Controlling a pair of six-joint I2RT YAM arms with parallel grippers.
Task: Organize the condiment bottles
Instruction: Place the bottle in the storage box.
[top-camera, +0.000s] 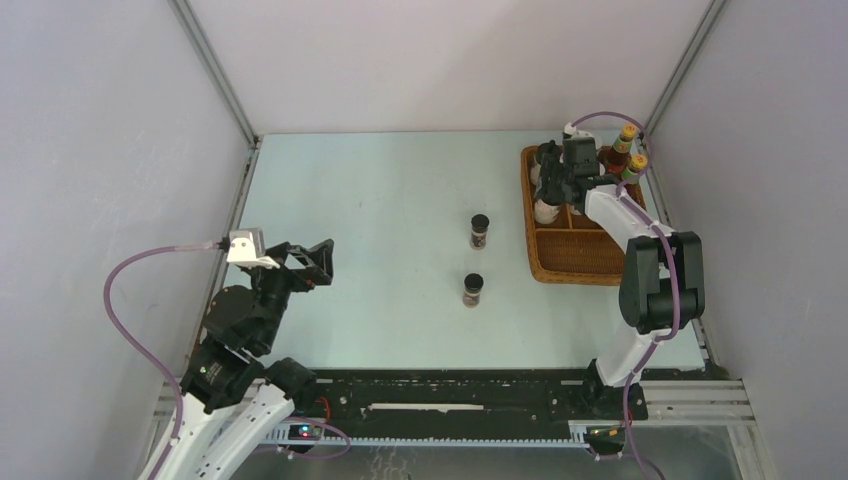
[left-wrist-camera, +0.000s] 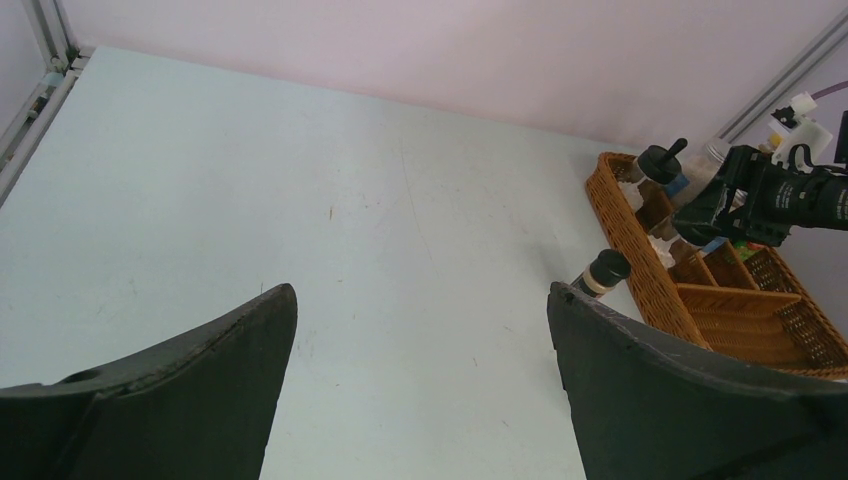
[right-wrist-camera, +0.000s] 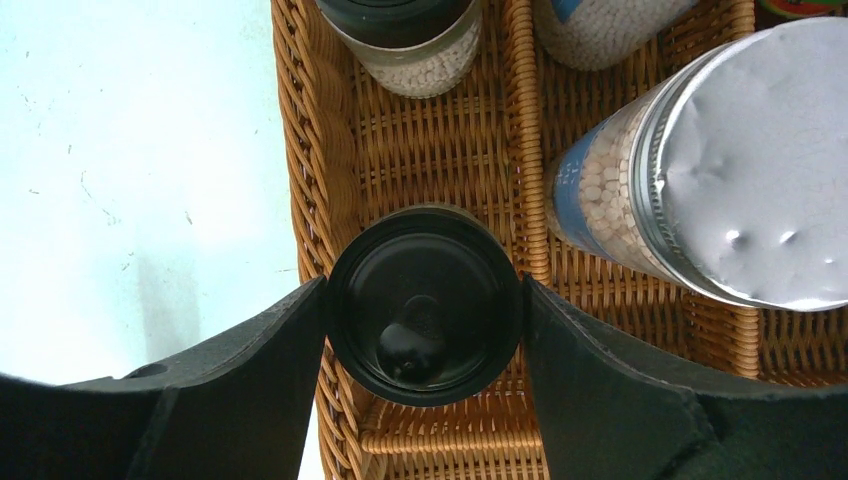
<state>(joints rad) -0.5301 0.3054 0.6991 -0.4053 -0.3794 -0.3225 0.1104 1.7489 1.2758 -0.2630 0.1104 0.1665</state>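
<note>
My right gripper (right-wrist-camera: 424, 302) is open around the lid of a black-lidded white jar (right-wrist-camera: 440, 255), which stands upright in a compartment of the wicker tray (right-wrist-camera: 430, 165). A second black-lidded jar (right-wrist-camera: 410, 40) stands in the same compartment, beyond it. In the neighbouring compartment are a silver-lidded blue-label jar (right-wrist-camera: 760, 170) and another blue-label jar (right-wrist-camera: 600, 25). Two red sauce bottles with orange caps (top-camera: 627, 140) (top-camera: 636, 165) stand at the tray's far right. Two tiny dark jars (top-camera: 480, 231) (top-camera: 473, 289) stand on the table left of the tray. My left gripper (top-camera: 322, 262) hangs open and empty at the left.
The brown wicker tray (top-camera: 575, 272) lies at the table's right side; its near compartments hold nothing. White walls with metal posts enclose the table on three sides. One tiny dark jar (left-wrist-camera: 604, 272) shows past my left gripper's right finger (left-wrist-camera: 640, 360).
</note>
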